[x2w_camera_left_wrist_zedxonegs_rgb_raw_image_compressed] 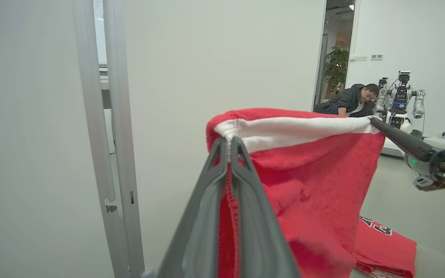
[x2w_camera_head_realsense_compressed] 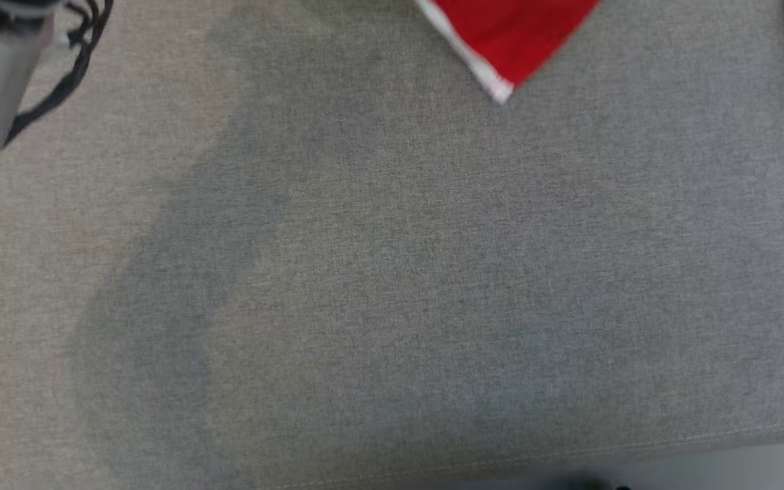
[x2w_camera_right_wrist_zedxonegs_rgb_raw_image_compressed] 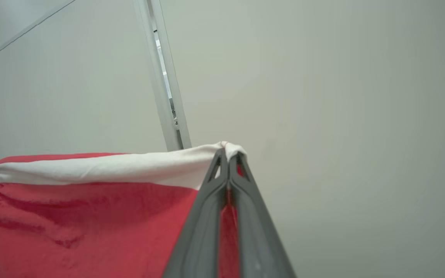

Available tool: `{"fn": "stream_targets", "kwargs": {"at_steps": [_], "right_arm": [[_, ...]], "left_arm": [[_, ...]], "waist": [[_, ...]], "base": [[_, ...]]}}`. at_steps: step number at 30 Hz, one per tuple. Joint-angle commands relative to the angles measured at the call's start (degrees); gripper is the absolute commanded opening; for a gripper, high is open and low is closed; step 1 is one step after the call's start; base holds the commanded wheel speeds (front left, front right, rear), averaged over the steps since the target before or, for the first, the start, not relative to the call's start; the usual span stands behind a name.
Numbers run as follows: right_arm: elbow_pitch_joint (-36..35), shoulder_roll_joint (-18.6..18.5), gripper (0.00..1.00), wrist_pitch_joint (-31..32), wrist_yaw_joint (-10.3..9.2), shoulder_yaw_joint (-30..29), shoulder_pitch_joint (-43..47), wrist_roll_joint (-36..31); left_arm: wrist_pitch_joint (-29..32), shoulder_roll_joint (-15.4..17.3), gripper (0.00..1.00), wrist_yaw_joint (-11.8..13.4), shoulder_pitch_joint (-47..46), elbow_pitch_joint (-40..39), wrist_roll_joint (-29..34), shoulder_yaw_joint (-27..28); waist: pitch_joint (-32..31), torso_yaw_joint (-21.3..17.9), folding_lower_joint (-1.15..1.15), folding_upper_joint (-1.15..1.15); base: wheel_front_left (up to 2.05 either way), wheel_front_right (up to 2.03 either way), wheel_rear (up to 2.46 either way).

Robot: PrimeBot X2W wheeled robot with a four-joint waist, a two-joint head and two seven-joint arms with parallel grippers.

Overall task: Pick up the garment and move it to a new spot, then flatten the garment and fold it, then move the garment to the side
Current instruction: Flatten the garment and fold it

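Two holds, left gripper (x2w_camera_left_wrist_zedxonegs_rgb_raw_image_compressed: 229,141), right gripper (x2w_camera_right_wrist_zedxonegs_rgb_raw_image_compressed: 228,156), each clamped on garment (x2w_camera_left_wrist_zedxonegs_rgb_raw_image_compressed: 315,173), at white hem (x2w_camera_left_wrist_zedxonegs_rgb_raw_image_compressed: 303,129)

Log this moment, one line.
left gripper: shut on garment | right gripper: shut on garment | garment: hanging, white band stretched between both

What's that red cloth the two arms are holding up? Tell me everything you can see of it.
The garment is bright red, soft-looking fabric with a white band along its top edge. It hangs in the air, stretched by that band between the left gripper and the right gripper, each shut on one end. Below the band the cloth drapes in loose folds and creases.
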Motion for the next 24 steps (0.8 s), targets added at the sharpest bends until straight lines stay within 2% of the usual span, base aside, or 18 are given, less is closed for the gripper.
{"fn": "stream_targets", "kwargs": {"at_steps": [1, 6, 10, 13, 20, 24], "right_arm": [[0.81, -0.64, 0.00, -0.37, 0.00, -0.32, -2.81, -1.03], [0.93, -2.19, 0.00, -0.43, 0.00, -1.61, -7.75, -3.21], [-2.24, -2.17, 0.00, -0.41, 0.01, -3.49, -3.98, -3.11], [-6.53, -2.50, 0.00, -0.42, 0.00, -5.06, 1.94, -1.63], [-16.12, -0.37, 0.00, -0.44, 0.01, -9.81, 22.25, 1.20], [-19.73, 1.76, 0.00, -0.44, 0.00, -9.17, 34.33, 0.40]], "left_arm": [[-2.02, -1.37, 0.00, -0.21, -2.61, 1.77, 1.21, 0.14], [-9.81, -4.70, 0.00, -0.58, -6.46, 5.02, 3.22, -0.29], [-11.75, -3.12, 0.00, -0.63, -1.73, 1.92, 3.02, -2.04], [-12.21, -0.12, 0.00, -0.62, 4.38, -2.48, 2.66, -3.31], [-12.12, 4.82, 0.00, -0.62, 26.26, -12.93, 5.81, 1.97], [-12.12, 6.65, 0.00, -0.62, 40.83, -17.39, 10.01, 4.94]], "waist": [[4.92, -1.44, -0.01, 0.00], [6.04, -1.29, -0.01, 0.00], [6.35, -0.98, -0.01, 0.00], [5.93, -0.31, -0.01, 0.00], [1.30, 0.81, -0.01, 0.00], [-2.56, 0.26, -0.01, 0.00]], "base": [[0.00, 0.00, 0.00], [0.00, 0.00, 0.00], [0.00, 0.00, 0.00], [0.00, 0.00, 0.00], [0.00, 0.00, 0.00], [0.00, 0.00, 0.00]]}}
